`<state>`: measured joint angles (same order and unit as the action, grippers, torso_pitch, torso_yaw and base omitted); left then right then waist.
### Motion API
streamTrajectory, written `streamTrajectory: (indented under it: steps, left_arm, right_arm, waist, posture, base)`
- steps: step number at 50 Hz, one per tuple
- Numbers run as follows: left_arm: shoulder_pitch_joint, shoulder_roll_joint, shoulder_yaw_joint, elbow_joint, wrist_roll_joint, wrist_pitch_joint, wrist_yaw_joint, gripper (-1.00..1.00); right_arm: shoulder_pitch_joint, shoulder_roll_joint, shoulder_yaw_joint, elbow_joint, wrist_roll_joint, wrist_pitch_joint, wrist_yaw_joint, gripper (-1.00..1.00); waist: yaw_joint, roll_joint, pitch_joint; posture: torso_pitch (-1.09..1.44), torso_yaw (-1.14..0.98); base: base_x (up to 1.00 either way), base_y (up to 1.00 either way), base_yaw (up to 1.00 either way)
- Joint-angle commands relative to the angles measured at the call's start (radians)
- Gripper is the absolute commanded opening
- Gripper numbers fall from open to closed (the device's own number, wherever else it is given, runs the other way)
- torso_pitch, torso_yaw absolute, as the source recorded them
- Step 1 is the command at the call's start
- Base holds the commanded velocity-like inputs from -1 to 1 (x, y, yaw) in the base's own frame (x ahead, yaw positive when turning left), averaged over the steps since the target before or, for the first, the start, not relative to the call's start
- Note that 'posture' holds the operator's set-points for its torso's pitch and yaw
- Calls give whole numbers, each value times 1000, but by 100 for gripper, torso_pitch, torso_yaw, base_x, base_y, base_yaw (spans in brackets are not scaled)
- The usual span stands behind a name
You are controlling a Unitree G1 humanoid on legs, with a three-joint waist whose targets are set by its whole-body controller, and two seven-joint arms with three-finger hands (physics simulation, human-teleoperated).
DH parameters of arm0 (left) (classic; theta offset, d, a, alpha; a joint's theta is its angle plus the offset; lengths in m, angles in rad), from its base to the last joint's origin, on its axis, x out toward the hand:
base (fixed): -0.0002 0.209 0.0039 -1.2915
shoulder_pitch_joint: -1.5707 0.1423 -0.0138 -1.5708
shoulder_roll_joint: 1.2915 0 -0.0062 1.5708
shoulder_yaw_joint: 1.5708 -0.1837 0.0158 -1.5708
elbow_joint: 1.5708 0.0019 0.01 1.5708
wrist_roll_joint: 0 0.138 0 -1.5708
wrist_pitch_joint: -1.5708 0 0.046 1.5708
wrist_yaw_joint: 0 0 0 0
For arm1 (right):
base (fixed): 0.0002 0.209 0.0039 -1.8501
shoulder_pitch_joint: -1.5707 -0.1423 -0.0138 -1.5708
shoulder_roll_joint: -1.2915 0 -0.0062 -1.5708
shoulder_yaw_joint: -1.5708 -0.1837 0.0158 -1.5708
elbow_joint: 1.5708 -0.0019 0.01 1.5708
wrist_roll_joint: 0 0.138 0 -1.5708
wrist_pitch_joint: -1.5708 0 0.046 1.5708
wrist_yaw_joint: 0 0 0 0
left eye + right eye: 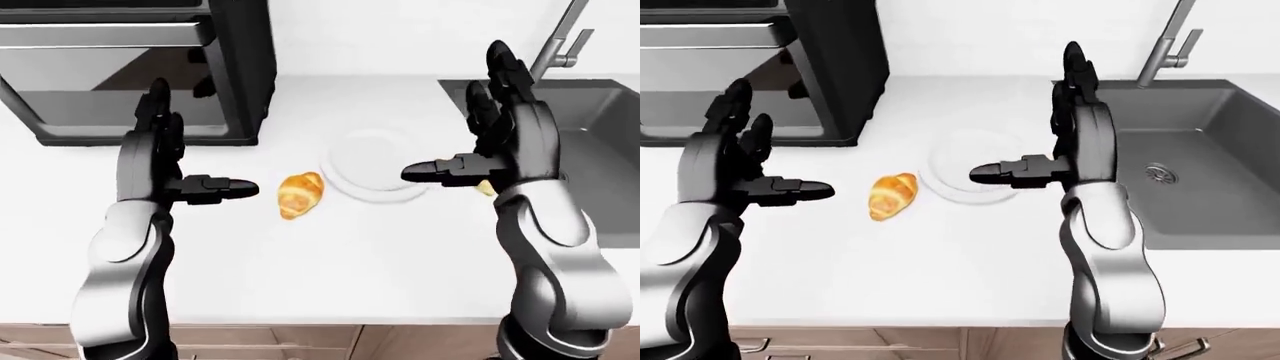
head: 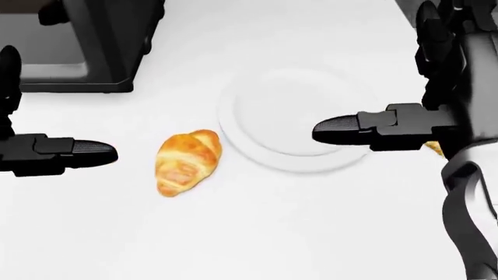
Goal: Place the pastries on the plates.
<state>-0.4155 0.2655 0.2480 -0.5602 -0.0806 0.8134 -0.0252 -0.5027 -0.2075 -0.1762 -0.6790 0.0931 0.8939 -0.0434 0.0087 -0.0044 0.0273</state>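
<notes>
A dark oven (image 1: 120,82) sits left of the sink (image 1: 1200,161) and faucet (image 1: 1165,45).

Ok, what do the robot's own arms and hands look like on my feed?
Both arms are glossy silver-grey, rounded shells with dark joints. The left hand and right hand are matte black, each with three thick, segmented fingers ending in rounded, finely textured tips. No cables, markings or sleeves show.

So on the counter (image 1: 330,255) the croissant (image 2: 187,161) lies just left of the plate (image 2: 289,116), not touching it. A second pastry (image 1: 485,187) peeks out right of the plate, mostly hidden behind the right hand (image 1: 500,142). Oven (image 1: 120,75) sits top left, sink (image 1: 1200,172) and faucet (image 1: 1165,45) over on the right.
</notes>
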Motion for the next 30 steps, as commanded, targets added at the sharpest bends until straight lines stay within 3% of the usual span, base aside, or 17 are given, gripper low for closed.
streamTrajectory:
  steps: [1,9,14,17,19,22,26,30]
  left_arm:
    - [-25,10,7,-25,6,-29,2,100]
    - [-25,12,11,-19,9,-30,-4,100]
    - [-20,11,10,-16,12,-33,-6,100]
    - [-20,12,13,-12,11,-35,-5,100]
    - [-15,11,14,-10,11,-39,-6,100]
    - [-9,11,16,-12,12,-42,-9,100]
    - [-9,6,11,-8,15,-45,-7,100]
    - [-8,0,2,-2,17,-52,-8,100]
  right_arm:
    - [-31,-23,-25,-43,-1,4,-3,100]
    - [-2,-96,-114,-129,9,111,22,100]
    - [-11,-180,-162,-90,-31,168,47,100]
    - [-37,-220,-167,-51,-60,219,74,100]
    - [-27,-265,-128,-20,-114,214,112,100]
    - [-57,-301,-129,63,-167,199,183,100]
    - [-114,-333,-123,166,-224,173,248,100]
    - [-158,-339,-77,288,-303,107,302,100]
  waist:
    - [0,0,-23]
    - [-1,-4,-19]
    - [-2,-8,-16]
    - [-3,-10,-14]
    - [-4,-12,-12]
    - [-5,-12,-11]
    - [-6,-11,-12]
    - [-7,-10,-11]
  posture:
    - [0,0]
    - [0,0]
    - [0,0]
    - [0,0]
    - [0,0]
    - [0,0]
    - [0,0]
    - [0,0]
  base:
    - [0,0,0]
    - [0,0,0]
    - [0,0,0]
    - [0,0,0]
    - [0,0,0]
    - [0,0,0]
    - [0,0,0]
    - [0,0,0]
